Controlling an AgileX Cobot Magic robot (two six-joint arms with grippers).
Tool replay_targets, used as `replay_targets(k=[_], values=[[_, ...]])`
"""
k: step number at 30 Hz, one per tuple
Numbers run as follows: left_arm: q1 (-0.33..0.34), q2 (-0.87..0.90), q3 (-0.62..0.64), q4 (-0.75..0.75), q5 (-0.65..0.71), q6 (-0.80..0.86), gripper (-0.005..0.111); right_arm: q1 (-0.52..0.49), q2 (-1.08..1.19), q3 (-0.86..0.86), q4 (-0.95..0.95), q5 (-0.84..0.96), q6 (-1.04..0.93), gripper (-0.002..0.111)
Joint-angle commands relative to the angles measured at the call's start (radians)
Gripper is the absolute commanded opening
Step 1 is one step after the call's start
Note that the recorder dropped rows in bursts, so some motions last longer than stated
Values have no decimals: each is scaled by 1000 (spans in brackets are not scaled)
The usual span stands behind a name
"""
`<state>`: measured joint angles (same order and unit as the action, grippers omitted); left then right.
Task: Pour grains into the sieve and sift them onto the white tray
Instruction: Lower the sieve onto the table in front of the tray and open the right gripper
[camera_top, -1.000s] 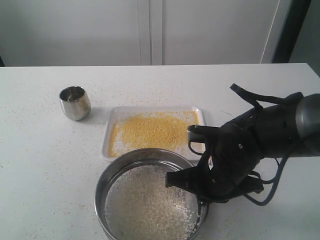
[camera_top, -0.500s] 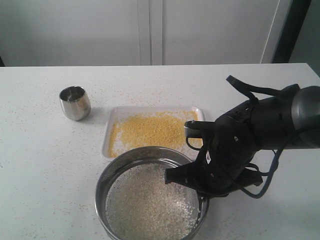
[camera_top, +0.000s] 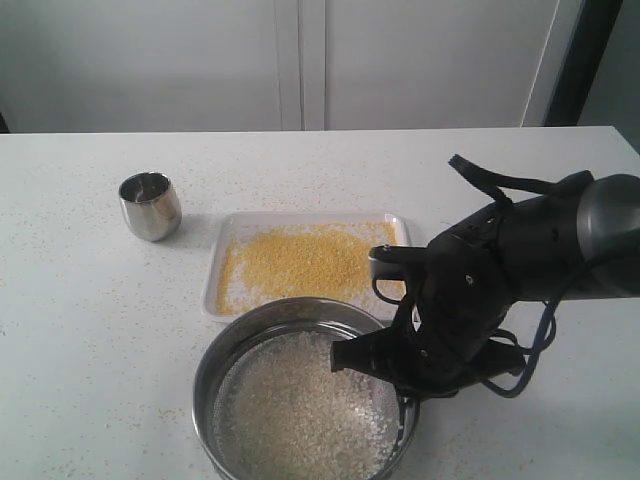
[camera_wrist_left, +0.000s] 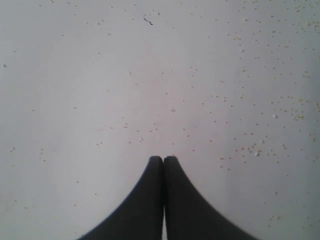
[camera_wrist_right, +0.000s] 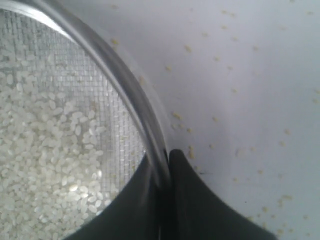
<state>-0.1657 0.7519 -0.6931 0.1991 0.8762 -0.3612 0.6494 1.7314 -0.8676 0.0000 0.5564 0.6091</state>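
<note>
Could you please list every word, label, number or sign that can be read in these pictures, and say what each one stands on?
None: no readable text shows in any view.
The sieve, the white tray, the steel cup and the table show no lettering, number or sign.
</note>
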Motion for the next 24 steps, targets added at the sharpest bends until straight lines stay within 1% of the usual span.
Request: replay_targets(k=[1,7,9,19,24], values=[[3,-7,8,-5,6,-1,0,1,-5,-10,0,-12,32,11],[3,-7,8,-5,6,-1,0,1,-5,-10,0,-12,74,40],[3,-7,8,-5,6,-1,0,1,-5,-10,0,-12,74,47],[3,-7,8,-5,6,-1,0,1,-5,-10,0,17,76,48],[3,-7,8,-5,6,-1,0,1,-54,-16,0,30,76,48]])
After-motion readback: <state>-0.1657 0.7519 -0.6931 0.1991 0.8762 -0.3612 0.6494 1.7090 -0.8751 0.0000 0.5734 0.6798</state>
